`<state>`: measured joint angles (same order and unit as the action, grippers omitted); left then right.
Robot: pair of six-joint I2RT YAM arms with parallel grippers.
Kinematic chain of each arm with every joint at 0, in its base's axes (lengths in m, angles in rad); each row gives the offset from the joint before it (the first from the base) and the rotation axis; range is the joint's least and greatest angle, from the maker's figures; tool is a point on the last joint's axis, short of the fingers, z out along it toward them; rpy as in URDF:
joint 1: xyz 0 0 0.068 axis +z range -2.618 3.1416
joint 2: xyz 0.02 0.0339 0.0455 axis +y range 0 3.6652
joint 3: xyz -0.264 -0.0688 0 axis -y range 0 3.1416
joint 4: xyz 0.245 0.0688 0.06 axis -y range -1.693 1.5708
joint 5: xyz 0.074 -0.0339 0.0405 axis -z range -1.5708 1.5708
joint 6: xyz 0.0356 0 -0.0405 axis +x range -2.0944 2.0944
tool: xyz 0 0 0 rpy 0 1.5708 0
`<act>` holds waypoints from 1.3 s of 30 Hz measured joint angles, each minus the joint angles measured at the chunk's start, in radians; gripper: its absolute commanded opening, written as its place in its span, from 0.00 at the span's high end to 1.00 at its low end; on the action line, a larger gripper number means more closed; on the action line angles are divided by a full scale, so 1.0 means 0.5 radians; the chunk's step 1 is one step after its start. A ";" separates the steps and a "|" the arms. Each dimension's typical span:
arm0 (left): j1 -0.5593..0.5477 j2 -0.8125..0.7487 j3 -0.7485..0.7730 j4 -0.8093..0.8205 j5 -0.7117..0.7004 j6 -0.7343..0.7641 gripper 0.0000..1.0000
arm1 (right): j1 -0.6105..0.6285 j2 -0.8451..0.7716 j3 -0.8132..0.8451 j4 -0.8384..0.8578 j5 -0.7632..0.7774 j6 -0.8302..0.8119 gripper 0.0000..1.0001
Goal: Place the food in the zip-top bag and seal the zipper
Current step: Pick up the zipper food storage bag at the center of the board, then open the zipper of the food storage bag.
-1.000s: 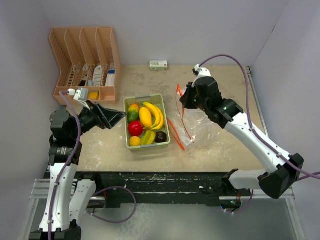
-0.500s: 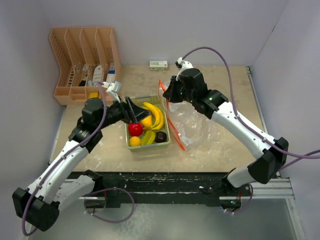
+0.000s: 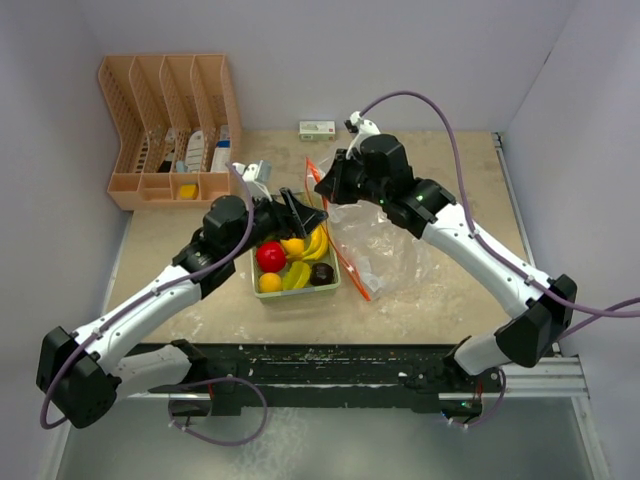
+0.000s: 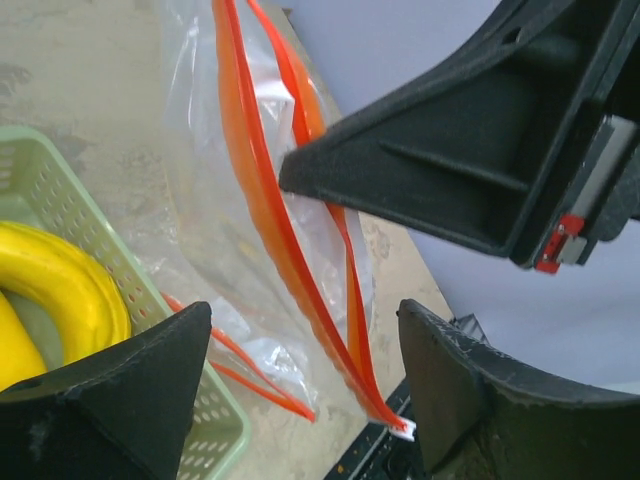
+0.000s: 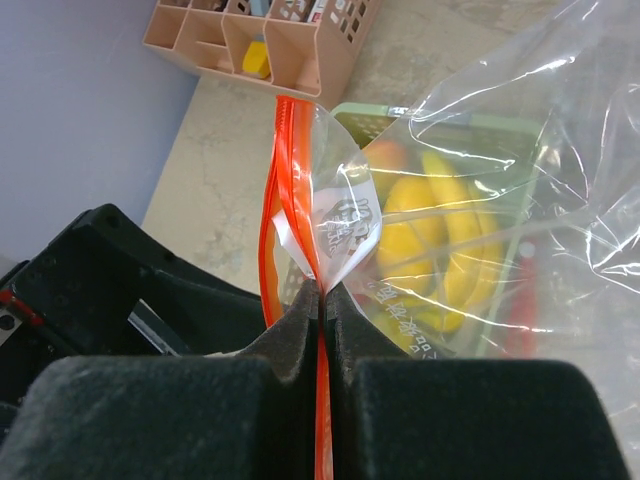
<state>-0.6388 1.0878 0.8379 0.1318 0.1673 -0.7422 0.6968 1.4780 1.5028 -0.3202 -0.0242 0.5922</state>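
The clear zip-top bag (image 3: 375, 240) hangs from my right gripper (image 3: 325, 185), which is shut on its orange-red zipper (image 5: 283, 190) and holds the mouth up beside the tray. In the left wrist view the zipper (image 4: 262, 190) runs down between my open left fingers (image 4: 110, 400), with the right gripper's black body just behind it. My left gripper (image 3: 305, 212) is open and empty, over the tray's far right part. The food sits in the pale green tray (image 3: 292, 292): yellow bananas (image 3: 318, 243), red apple (image 3: 270, 256), small orange (image 3: 269, 283), dark purple fruit (image 3: 321, 274).
A pink desk organizer (image 3: 170, 130) with small items stands at the back left. A small white box (image 3: 317, 128) lies near the back wall. Walls close in at left, back and right.
My left arm has swung right across the tray until its open gripper reaches the bag's mouth. My right gripper has carried the bag's zipper left and slightly up towards the tray.
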 measured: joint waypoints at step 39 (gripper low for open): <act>-0.134 0.308 0.037 0.242 -0.311 0.006 0.91 | 0.009 -0.281 -0.114 0.024 -0.256 0.116 1.00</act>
<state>-0.7059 1.2419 0.8562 0.2527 0.0116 -0.7391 0.7013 1.3376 1.4456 -0.3084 -0.1520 0.6502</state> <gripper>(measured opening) 0.427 0.012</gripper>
